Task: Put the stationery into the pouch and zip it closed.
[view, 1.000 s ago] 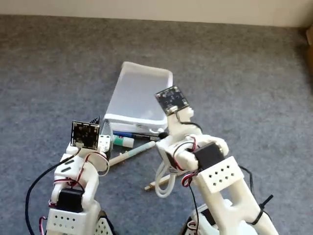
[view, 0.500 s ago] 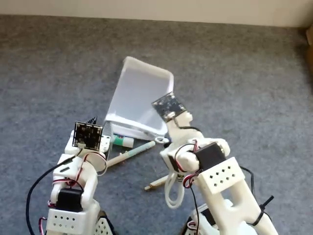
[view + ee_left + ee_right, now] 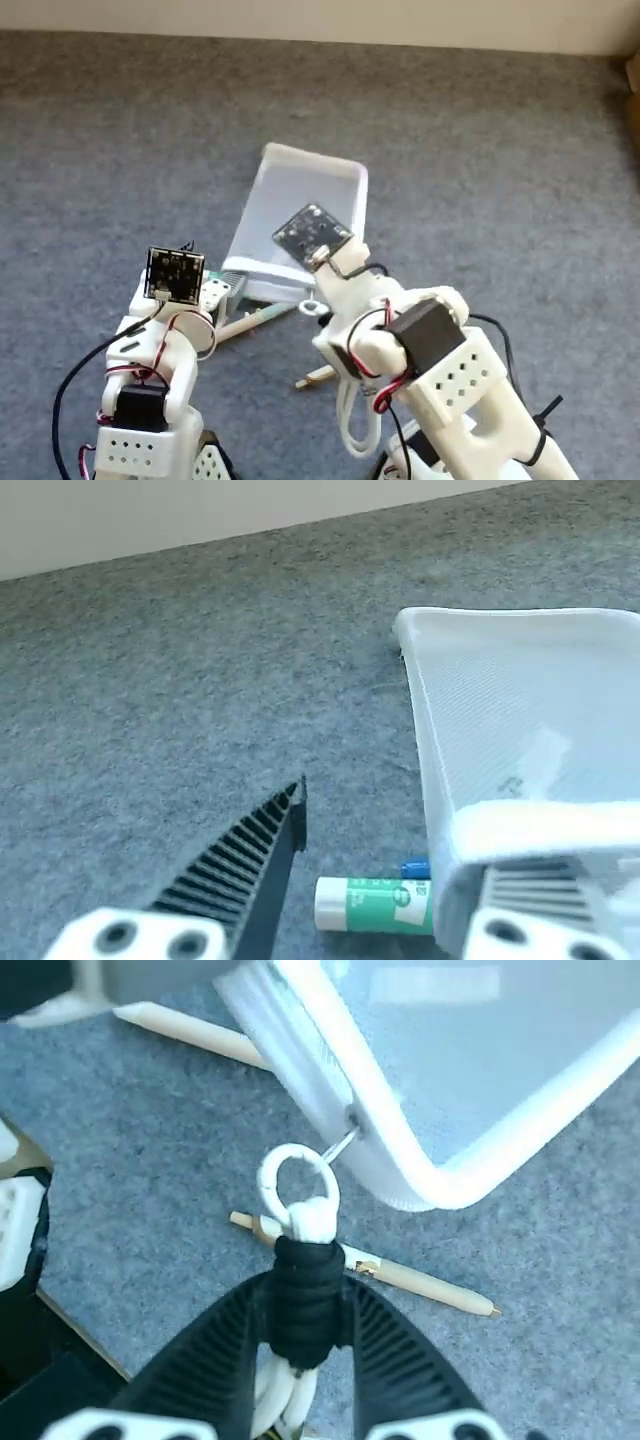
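"Where is the pouch [image 3: 300,200] [image 3: 520,730] [image 3: 480,1050]?"

"On the grey carpet [image 3: 480,150], just ahead of both arms."

"And the right gripper [image 3: 308,1300] [image 3: 318,300]?"

"Clamped on the black-wrapped pull cord [image 3: 305,1290]. Its white ring [image 3: 297,1182] hooks the zip at the pouch's corner, and a pencil [image 3: 400,1275] [image 3: 315,375] lies on the carpet beneath."

"The left gripper [image 3: 400,850]?"

"Jaws spread wide at the pouch's other near corner, with a glue stick [image 3: 370,905] lying between them."

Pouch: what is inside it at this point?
Nothing shows through the mesh pouch. A green glue stick lies at its mouth, one end covered by the rim; anything deeper behind that rim is hidden.
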Robot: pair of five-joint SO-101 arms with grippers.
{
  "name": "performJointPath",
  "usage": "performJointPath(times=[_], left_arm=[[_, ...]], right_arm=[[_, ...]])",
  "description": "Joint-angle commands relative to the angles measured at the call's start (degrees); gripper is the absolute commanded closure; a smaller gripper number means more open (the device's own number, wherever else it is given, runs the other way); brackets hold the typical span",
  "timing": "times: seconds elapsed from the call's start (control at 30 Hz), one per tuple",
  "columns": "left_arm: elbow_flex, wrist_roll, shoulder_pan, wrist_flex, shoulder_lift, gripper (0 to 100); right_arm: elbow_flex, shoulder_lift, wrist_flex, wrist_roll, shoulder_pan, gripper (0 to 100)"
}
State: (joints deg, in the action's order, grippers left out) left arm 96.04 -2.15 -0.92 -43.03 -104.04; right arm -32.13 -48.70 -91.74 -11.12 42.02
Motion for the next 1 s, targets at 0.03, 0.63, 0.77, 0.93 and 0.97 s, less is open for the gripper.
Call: performJointPath(times=[0.03,0.63,0.77,0.93,0.97], left_arm=[[1.10,-2.99,3.56,-2.73,-0.22,72],[-5.93,-3.78,-1.89,-10.64,-0.40,99],[-5.93,-3.78,-2.24,-10.81,-0.40,99],[-5.93,-3.78,-2.24,-10.81,-0.40,99],[-5.93,-3.78,-2.24,-10.81,-0.40,99]], right_arm=[[5.23,-1.71,-3.47,-0.70,4.18,99.4],[5.49,-1.71,-4.00,-0.70,-3.38,99.4],[5.41,-1.71,-4.26,-0.70,-3.82,99.4],[5.32,-7.43,-3.82,-0.70,-4.09,99.4],[5.32,-9.10,-3.82,-0.53,-4.09,99.3]])
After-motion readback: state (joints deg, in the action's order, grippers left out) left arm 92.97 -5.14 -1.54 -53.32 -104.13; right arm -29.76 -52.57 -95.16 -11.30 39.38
